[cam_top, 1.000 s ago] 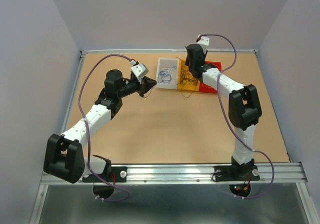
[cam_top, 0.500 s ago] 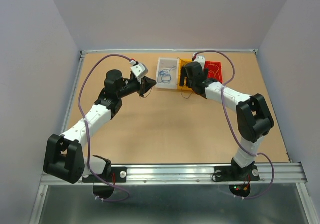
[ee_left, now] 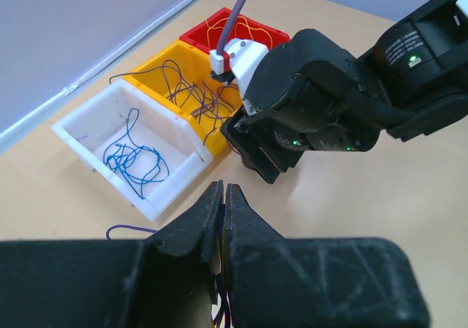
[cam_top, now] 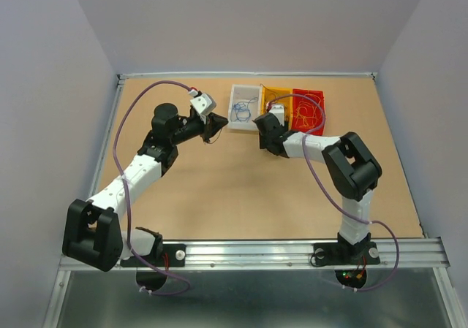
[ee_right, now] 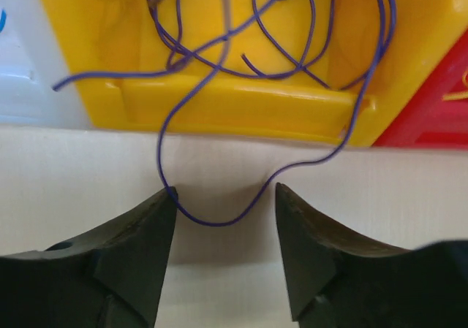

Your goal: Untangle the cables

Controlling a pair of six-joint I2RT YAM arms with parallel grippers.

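My left gripper (cam_top: 219, 126) is shut on a few thin cable strands, dark blue and yellow (ee_left: 221, 222), pinched between its fingers (ee_left: 223, 189). It hovers left of the white bin (cam_top: 235, 91). My right gripper (cam_top: 260, 135) is open and low over the table, just in front of the yellow bin (cam_top: 272, 92). A purple strand (ee_right: 212, 223) loops out of that bin onto the table between my open right fingers (ee_right: 225, 196) and touches the left fingertip. Blue cables (ee_left: 135, 160) lie in the white bin.
Three bins stand in a row at the back: white (ee_left: 80, 116), yellow (ee_left: 157, 69) with dark purple strands, and red (cam_top: 319, 94) with yellow-orange strands. A purple strand (ee_left: 124, 229) hangs from my left gripper. The right arm's wrist (ee_left: 322, 101) is close ahead of my left gripper.
My right arm has swung from over the yellow and red bins down and left to the table in front of the yellow bin. The left gripper has barely moved.
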